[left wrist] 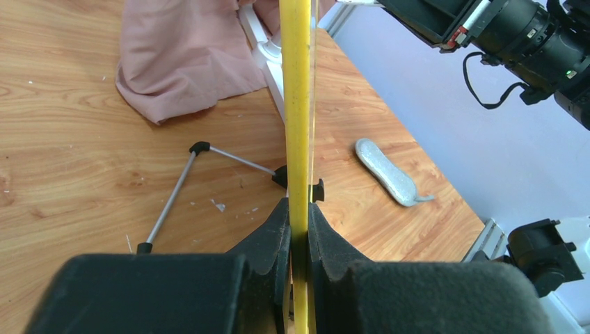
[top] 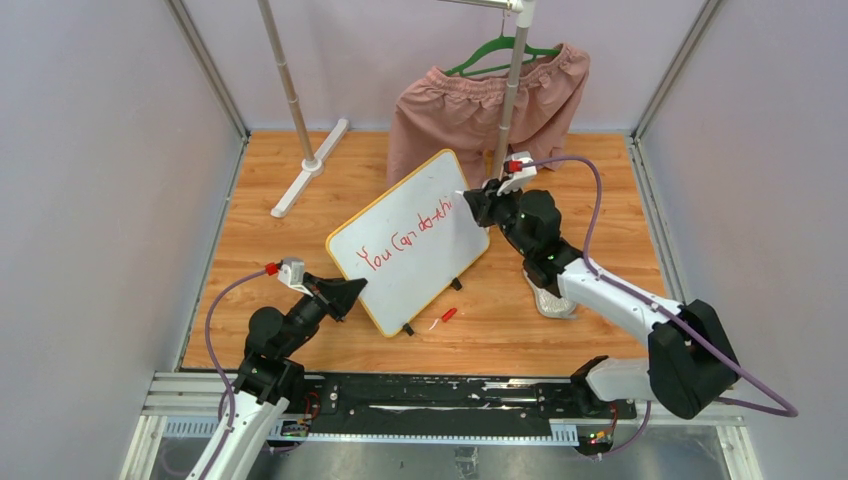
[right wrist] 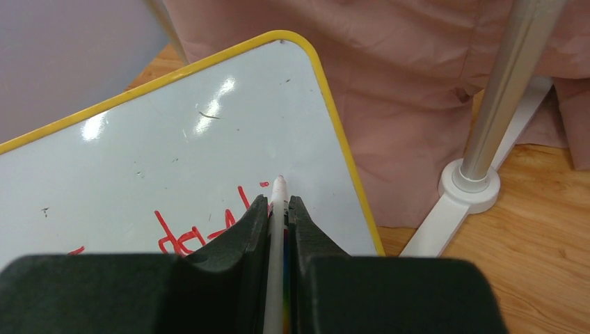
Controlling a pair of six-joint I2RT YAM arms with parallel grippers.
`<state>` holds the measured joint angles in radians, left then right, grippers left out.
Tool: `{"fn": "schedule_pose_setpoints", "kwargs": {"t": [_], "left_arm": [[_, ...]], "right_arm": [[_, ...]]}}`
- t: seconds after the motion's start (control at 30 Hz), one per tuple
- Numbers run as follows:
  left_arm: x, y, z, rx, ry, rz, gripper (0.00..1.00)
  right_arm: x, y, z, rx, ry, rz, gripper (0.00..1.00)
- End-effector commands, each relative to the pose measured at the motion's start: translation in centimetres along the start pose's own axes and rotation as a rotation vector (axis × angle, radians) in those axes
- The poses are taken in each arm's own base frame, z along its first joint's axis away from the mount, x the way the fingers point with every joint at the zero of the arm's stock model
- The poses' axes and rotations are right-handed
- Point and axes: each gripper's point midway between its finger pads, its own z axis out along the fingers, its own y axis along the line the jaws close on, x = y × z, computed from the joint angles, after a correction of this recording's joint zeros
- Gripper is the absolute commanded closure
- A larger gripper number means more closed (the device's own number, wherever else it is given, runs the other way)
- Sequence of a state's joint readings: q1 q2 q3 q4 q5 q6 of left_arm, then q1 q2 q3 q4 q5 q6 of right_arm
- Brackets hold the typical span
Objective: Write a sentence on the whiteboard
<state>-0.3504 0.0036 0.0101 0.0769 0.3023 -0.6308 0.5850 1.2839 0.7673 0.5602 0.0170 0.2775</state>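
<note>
The whiteboard (top: pixel 410 240), white with a thin yellow frame, stands tilted on the wooden table. My left gripper (top: pixel 352 292) is shut on its lower left edge; in the left wrist view the yellow rim (left wrist: pixel 297 104) runs edge-on between the black pads. Red handwriting, the sentence (top: pixel 405 238), runs across the board and reads roughly "You can do th". My right gripper (top: pixel 472 203) is shut on a white marker (right wrist: pixel 278 209), whose red-stained tip rests on the board just past the last red strokes (right wrist: pixel 202 233).
Pink shorts (top: pixel 480 105) hang on a green hanger from a white clothes rack (top: pixel 512 90) behind the board. A second rack foot (top: pixel 310 165) stands at the back left. A red marker cap (top: pixel 447 316) and a grey insole (top: pixel 548 295) lie on the table.
</note>
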Motion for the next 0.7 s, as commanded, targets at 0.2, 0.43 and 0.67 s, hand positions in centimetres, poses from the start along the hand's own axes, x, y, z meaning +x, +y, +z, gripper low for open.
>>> {"fn": "schedule_pose_setpoints", "kwargs": {"t": [0.2, 0.43, 0.67], "left_arm": [[3.5, 1.6, -0.4, -0.009, 0.08, 0.025, 1.0], [3.6, 1.7, -0.4, -0.01, 0.081, 0.025, 1.0], [3.5, 1.6, -0.4, -0.008, 0.077, 0.026, 1.0]], "right_arm": [[1.0, -2.3, 0.4, 0.078, 0.025, 0.025, 1.0], [1.1, -3.0, 0.8, 0.095, 0.025, 0.03, 1.0], [0.5, -3.2, 1.2, 0.093, 0.01, 0.032, 1.0]]}}
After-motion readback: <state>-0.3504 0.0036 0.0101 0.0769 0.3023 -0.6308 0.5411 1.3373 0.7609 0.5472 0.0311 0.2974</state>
